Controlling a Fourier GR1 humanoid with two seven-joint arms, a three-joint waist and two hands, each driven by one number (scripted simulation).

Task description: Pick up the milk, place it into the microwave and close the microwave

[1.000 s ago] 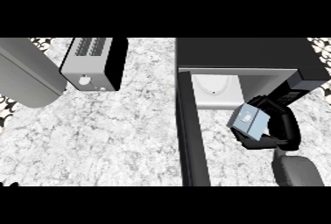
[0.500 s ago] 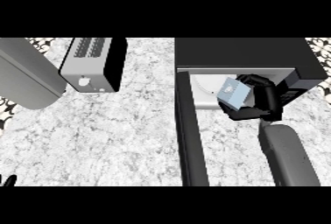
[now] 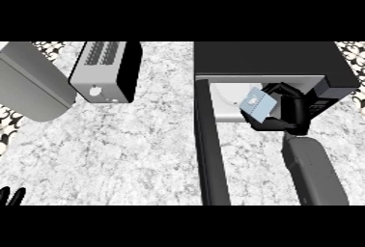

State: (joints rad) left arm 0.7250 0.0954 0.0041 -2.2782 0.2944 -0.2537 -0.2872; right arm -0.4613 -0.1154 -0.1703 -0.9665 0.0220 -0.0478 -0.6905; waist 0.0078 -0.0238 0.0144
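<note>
Two hands show in the head view.

Right hand (image 3: 285, 116): black fingers and thumb curled round the milk (image 3: 257, 104), clamped on it. The grey forearm (image 3: 314, 173) comes up from the lower edge, to the right of the door.

Milk: small pale blue-grey carton, held tilted. It is at the open mouth of the microwave (image 3: 271, 60), over the front of the pale cavity floor. It is just right of the white round plate (image 3: 227, 94) inside. Cannot tell whether its base touches the floor or hangs clear of it.

Microwave: black box at the upper right of the desk (image 3: 143, 144). The door (image 3: 212, 159) is open and swung out toward the lower edge. It is seen edge-on as a long dark strip running from the left front corner.

Left hand (image 3: 10, 196): only fingertips show, at the lower-left corner. They are straight, pointing up and holding nothing, moving up into view and well apart from the microwave.

Elsewhere on the marbled desk:
- A silver-and-black toaster (image 3: 107, 70) with top slots and a round knob on its near face stands left of the microwave.
- A plain grey box (image 3: 32, 82) lies angled at the far left; cannot tell what it is.
</note>
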